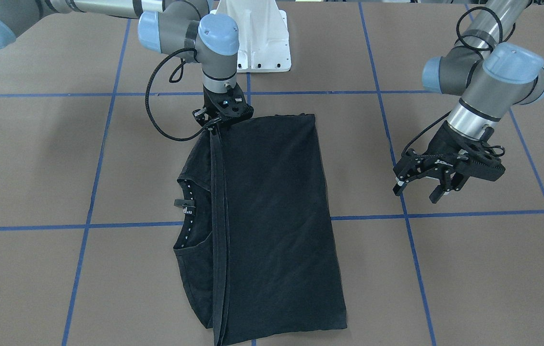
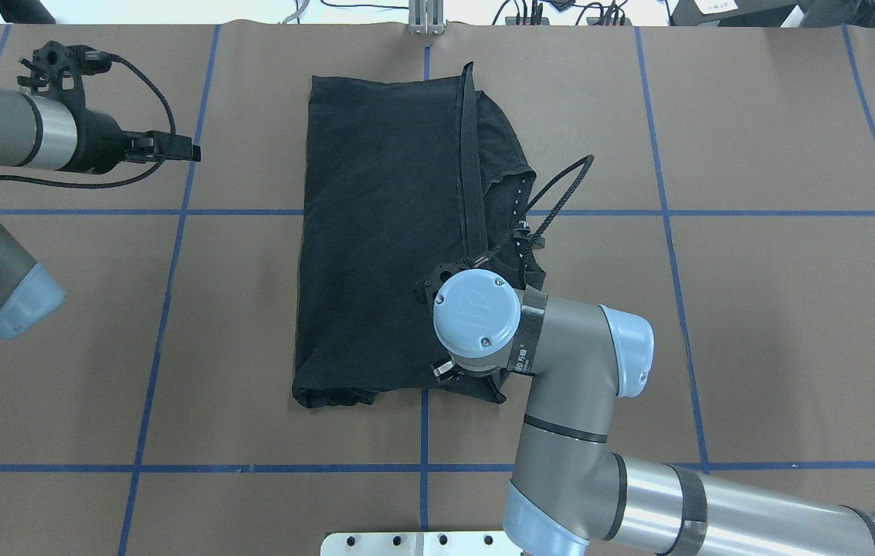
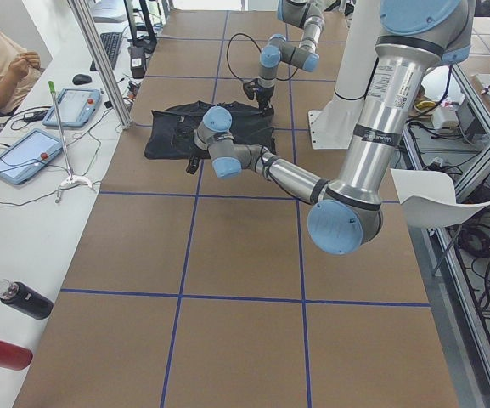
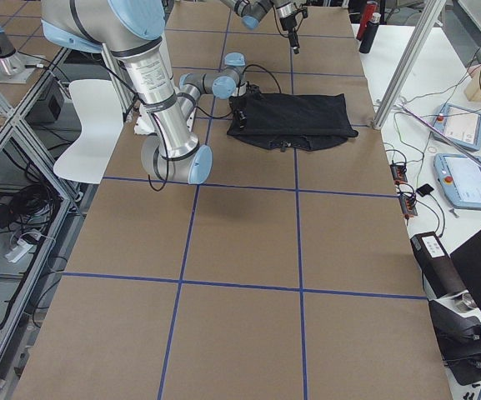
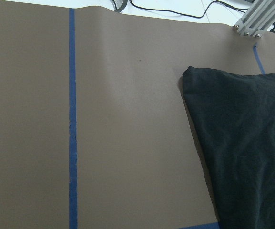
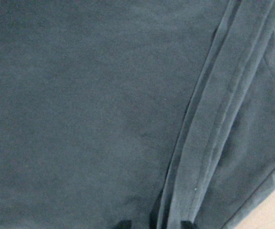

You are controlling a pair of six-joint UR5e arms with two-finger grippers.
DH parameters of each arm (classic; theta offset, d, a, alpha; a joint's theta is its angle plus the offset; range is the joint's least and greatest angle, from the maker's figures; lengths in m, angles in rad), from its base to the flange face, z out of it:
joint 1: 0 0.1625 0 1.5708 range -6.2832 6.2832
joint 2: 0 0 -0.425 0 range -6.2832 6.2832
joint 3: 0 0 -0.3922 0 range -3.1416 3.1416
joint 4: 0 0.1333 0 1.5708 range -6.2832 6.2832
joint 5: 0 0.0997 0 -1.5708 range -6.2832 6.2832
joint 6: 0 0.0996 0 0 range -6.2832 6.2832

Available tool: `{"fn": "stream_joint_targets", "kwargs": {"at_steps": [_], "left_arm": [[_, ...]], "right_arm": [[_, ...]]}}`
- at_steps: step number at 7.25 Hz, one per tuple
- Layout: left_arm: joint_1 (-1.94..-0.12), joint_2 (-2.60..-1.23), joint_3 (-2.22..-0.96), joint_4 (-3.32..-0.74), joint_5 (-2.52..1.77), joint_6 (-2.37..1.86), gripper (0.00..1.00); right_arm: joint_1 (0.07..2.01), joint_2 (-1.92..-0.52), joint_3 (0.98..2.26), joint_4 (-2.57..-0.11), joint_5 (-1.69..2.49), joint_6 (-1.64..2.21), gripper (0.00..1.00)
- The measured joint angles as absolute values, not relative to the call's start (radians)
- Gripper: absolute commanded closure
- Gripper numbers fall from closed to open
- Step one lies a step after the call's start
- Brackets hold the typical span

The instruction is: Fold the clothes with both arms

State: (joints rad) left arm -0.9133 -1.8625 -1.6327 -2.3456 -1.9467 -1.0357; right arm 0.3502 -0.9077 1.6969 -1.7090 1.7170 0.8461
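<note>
Left pincer (image 1: 417, 192): jaws spread wide with nothing between them, hanging above bare desk. The T-shirt lies well apart from it, off toward the robot's right.
T-shirt (image 2: 375, 232): black, folded lengthwise into a long strip, flat on the middle of the desk. A doubled hem edge runs along its length.
Collar (image 2: 518, 208): shows past that edge, on the robot's right side.
Right pincer (image 1: 213, 126): pointing straight down at the shirt's end nearest the robot's base, on the hem edge. Its fingertips (image 6: 123, 224) sit at the cloth with the hem band between them. Whether they pinch it cannot be told.
Desk (image 2: 754, 309): brown, gridded with blue tape.
</note>
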Motion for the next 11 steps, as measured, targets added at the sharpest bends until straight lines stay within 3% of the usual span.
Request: {"fn": "stream_joint_targets", "kwargs": {"at_steps": [5,6,11], "left_arm": [[-0.909,-1.863,-1.630,-2.347,-1.946,-1.062,0.00],[-0.909,-1.863,-1.628,-2.347,-1.946,-1.063,0.00],[-0.904,-1.867,-1.622,-2.348,-1.945,-1.089,0.00]], "right_arm": [[0.345,-0.904,1.700,-1.743,1.699,0.835,0.67],[0.341,-0.903,1.699,-1.743,1.695,0.835,0.99],[0.345,-0.909,1.746,-1.790,1.693,0.823,1.00]]}}
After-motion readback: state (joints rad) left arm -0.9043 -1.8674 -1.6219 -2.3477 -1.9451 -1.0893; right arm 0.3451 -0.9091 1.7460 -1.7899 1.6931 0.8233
